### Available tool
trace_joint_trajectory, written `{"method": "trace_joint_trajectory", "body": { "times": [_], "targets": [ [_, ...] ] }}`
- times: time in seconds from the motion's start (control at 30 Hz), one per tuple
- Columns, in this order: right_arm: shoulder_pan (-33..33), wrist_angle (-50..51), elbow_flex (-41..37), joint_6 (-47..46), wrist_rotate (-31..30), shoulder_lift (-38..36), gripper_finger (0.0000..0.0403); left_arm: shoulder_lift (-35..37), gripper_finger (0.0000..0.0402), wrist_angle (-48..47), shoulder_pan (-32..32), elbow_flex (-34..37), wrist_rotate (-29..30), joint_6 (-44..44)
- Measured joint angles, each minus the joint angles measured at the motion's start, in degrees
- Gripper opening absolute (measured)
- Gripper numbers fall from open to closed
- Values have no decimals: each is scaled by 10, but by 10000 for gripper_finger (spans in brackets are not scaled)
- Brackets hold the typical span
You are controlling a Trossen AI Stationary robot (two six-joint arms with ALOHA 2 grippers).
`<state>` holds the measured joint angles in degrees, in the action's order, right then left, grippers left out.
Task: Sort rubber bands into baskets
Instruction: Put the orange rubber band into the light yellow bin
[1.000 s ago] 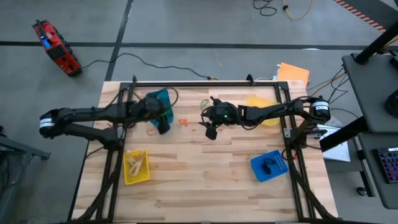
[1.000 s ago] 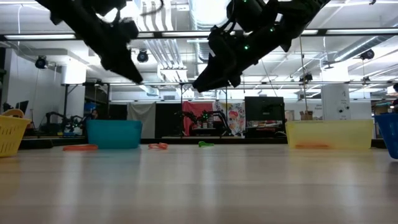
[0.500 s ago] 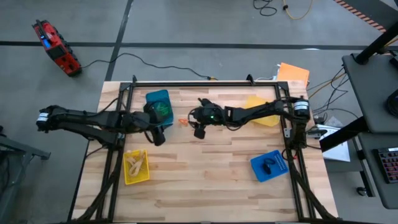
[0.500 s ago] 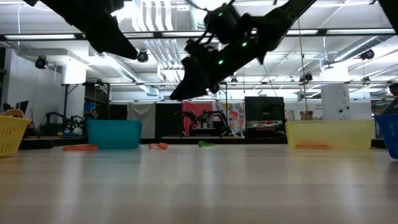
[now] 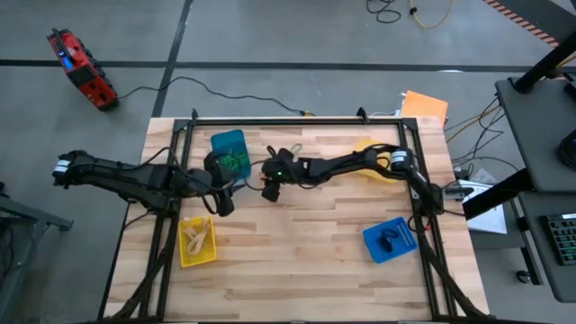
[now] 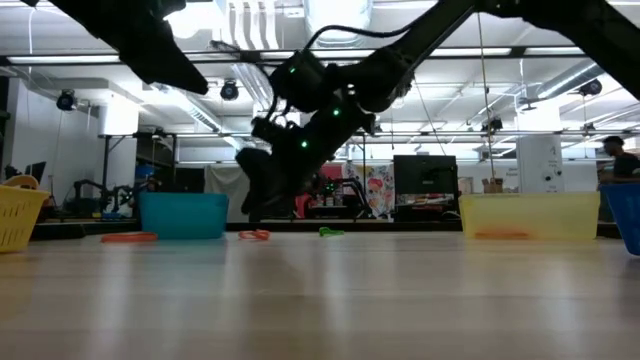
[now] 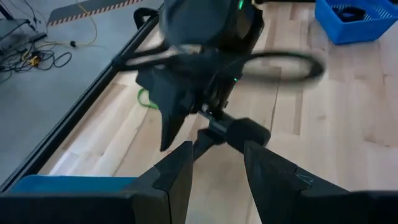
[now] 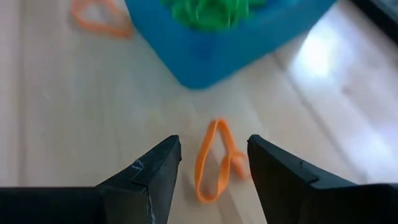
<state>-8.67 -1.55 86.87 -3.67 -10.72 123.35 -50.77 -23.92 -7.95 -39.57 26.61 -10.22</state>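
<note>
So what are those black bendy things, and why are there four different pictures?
They are two robot arms, and each ends in a two-finger gripper. One camera looks down from above, one sits level with the table, and one rides on each wrist. On the wood lie two blue baskets, one with green bands and one near the corner, and two yellow baskets. The right gripper is open, with an orange rubber band lying on the table between its fingers. The left gripper is open too and holds nothing.
</note>
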Motion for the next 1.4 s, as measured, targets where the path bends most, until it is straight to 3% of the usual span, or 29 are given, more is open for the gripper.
{"method": "trace_joint_trajectory", "body": {
  "times": [0.43,0.57,0.73,0.83,1.2,1.4],
  "targets": [
    [-2,70,41,-54,0,47,174,0,129,-2,0,0,14,18],
    [-2,75,42,-52,0,46,123,0,129,-1,0,0,15,20],
    [-2,81,42,-29,2,46,25,-1,129,-1,0,0,15,17],
    [-3,101,42,-27,5,34,14,-5,129,-1,0,0,26,13],
    [-2,320,33,14,0,-106,9,-20,129,-1,1,0,45,8],
    [-4,464,-5,-20,-56,-214,9,-26,129,-1,1,0,45,7]
  ]
}}
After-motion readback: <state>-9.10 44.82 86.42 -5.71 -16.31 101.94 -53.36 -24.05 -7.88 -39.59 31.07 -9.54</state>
